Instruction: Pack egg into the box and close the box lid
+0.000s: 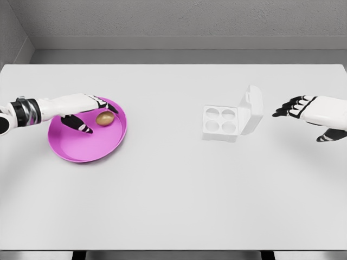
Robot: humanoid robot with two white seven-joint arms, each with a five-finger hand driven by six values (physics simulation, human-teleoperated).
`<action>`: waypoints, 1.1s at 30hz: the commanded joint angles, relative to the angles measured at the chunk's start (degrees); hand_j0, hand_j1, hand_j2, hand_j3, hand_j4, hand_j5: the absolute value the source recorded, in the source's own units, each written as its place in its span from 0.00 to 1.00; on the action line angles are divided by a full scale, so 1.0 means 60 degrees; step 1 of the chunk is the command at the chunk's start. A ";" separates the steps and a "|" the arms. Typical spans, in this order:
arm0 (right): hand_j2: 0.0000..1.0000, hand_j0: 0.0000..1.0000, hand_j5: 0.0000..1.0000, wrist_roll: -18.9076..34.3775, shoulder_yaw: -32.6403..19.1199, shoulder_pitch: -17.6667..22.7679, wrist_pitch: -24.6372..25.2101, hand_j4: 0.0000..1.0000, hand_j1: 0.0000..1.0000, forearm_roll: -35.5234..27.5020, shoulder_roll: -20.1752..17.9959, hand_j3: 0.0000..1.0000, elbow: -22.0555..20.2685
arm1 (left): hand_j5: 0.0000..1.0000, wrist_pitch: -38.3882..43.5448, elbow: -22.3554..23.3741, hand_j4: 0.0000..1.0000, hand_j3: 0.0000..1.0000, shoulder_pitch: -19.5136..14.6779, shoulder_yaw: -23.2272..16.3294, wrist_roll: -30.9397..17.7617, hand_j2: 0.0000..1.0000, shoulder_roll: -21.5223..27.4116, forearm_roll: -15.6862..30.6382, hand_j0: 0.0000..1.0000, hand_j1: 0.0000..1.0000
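While most of the view is taken up by a wide white bench (173, 189), only a few things are seen on it. A grey wall and floor are seen beyond its far edge.

On the left side a round pink plate (81, 146) is laid flat on the bench. On the right of the middle a small white box (221, 122) is set, with four round hollows shown in its tray, all of them bare. Its lid (251, 110) is raised upright along the right side of the tray, so the box is found open.

From the left edge the left hand (81, 111) is reached over the plate. Its fingers (81, 125) are spread loosely, dark at the tips, and nothing is held in them; one is stretched across the plate's inner floor and others are pointed toward the egg from just beside it. Whether the egg is touched cannot be told.

From the right edge the right hand (314, 114) is held above the bench, near the lid yet apart from it. Its fingers (287, 108) are loosely opened toward the box, and nothing is held.

A brown egg (105, 118) is seen lying on the far right part of the plate, well apart from the box.
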 commanded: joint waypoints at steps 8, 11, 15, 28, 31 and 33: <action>1.00 1.00 1.00 -0.0004 -0.0001 -0.0088 0.0025 1.00 1.00 -0.0033 -0.0047 1.00 -0.0003 | 0.74 0.0021 0.0149 0.74 0.74 -0.0073 -0.0006 0.0003 0.74 -0.0093 0.0018 0.74 0.74; 1.00 1.00 1.00 -0.0004 -0.0001 -0.0088 0.0025 1.00 1.00 -0.0019 -0.0047 1.00 0.0012 | 0.74 0.0021 0.0164 0.74 0.74 -0.0073 -0.0006 0.0003 0.74 -0.0108 0.0018 0.74 0.74; 1.00 1.00 1.00 -0.0004 0.0072 -0.0161 0.0025 1.00 1.00 -0.0004 -0.0047 1.00 0.0027 | 0.74 0.0021 0.0164 0.74 0.74 -0.0073 -0.0020 -0.0070 0.74 -0.0254 0.0004 0.74 0.74; 1.00 1.00 1.00 -0.0004 0.0189 -0.0176 0.0025 1.00 1.00 0.0040 -0.0032 1.00 0.0027 | 0.63 0.0021 0.0706 0.63 0.63 -0.0220 -0.0035 -0.0231 0.63 -0.0591 -0.0070 0.63 0.63; 1.00 1.00 1.00 -0.0004 0.0189 -0.0161 0.0025 1.00 1.00 0.0040 -0.0046 1.00 0.0027 | 0.63 0.0021 0.0706 0.63 0.63 -0.0234 -0.0035 -0.0246 0.63 -0.0606 -0.0070 0.63 0.63; 1.00 1.00 1.00 -0.0004 0.0189 -0.0161 0.0025 1.00 1.00 0.0040 -0.0047 1.00 0.0027 | 0.63 0.0021 0.0706 0.63 0.63 -0.0234 -0.0035 -0.0260 0.63 -0.0606 -0.0070 0.63 0.63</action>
